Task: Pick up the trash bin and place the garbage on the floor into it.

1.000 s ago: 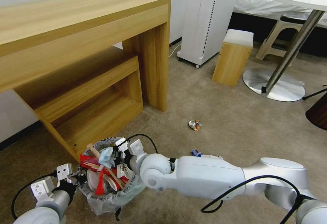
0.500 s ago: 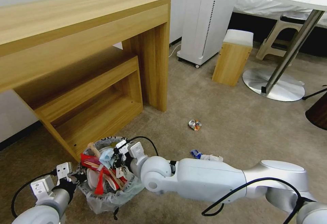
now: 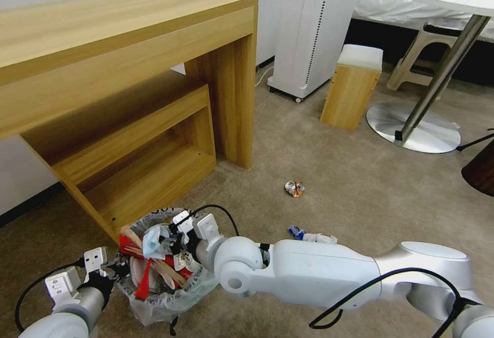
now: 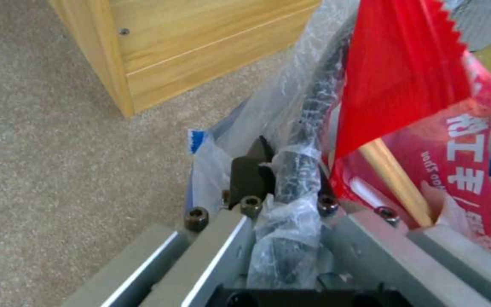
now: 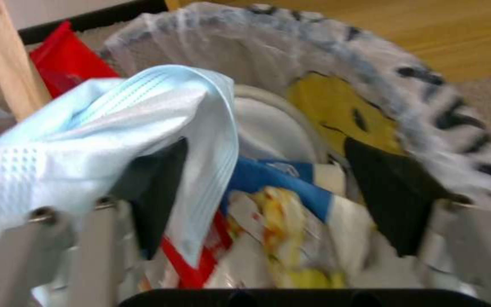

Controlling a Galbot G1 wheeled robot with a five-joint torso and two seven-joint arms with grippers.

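Carpet [image 3: 360,194]; trash bin [image 3: 164,297] crammed with garbage [image 3: 154,261]

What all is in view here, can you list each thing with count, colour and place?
trash bin: one, dark, clear bag liner, on the carpet by the desk, stuffed full.
face mask: one, light blue, draped on one finger of the right gripper, over the bin.
red wrapper: one, sticking out of the bin.
crushed can: one, silver, on the carpet past the bin.
blue-white litter: one clump, on the carpet behind the right arm.
desk: one, light wood.
stool: one, wooden, white top.
left gripper: shut on the bin's rim.
right gripper: open, over the bin.
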